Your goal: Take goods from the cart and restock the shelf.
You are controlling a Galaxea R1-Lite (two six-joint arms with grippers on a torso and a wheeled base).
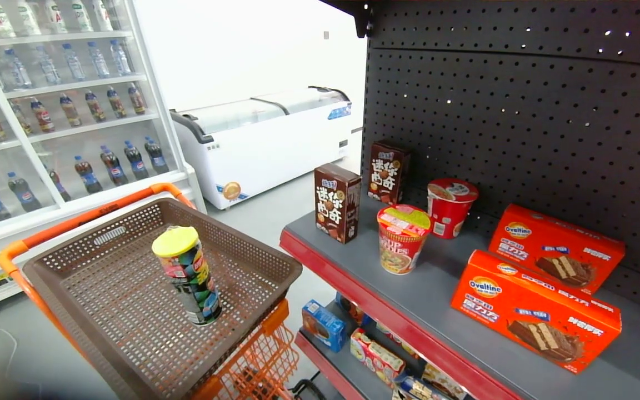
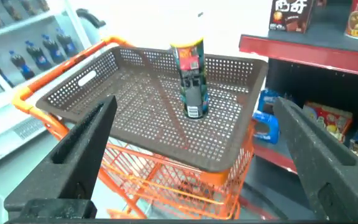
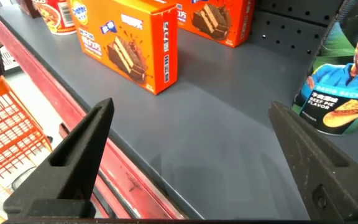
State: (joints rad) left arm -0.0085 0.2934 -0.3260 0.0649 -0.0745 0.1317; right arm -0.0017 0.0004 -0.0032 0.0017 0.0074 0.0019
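The chip canister (image 1: pixel 186 275) stood upright on the floor of the cart's brown basket (image 1: pixel 75 250), yellow lid up, roughly mid-basket and apart from all four perforated walls. The orange cart handle (image 1: pixel 92 214) ran along the basket's far rim. The basket's near-right corner sat just beside the red front edge (image 1: pixel 353 291) of the shelf (image 1: pixel 442 289).

The left end effector (image 2: pixel 194 102) hung on the near side of the basket with its fingers spread wide, and the canister (image 2: pixel 190 78) stood between them in that view, untouched. The right end effector (image 3: pixel 192 106) hovered over the shelf, fingers likewise spread and gripping nothing.

On the shelf, two brown boxes (image 1: pixel 336 203) stood upright at the left end. Beside them stood a cup of noodles (image 1: pixel 402 239), with a red cup (image 1: pixel 450 206) behind it. Two orange boxes (image 1: pixel 536 311) stood on their long edges, one behind the other, toward the right. A strip of bare grey surface ran along the red edge in front of the cups. In the right wrist view, a wider bare stretch lay between the front orange box (image 3: pixel 129 43) and a blue can (image 3: pixel 344 81). Packets (image 1: pixel 325 325) sat on the lower shelf.
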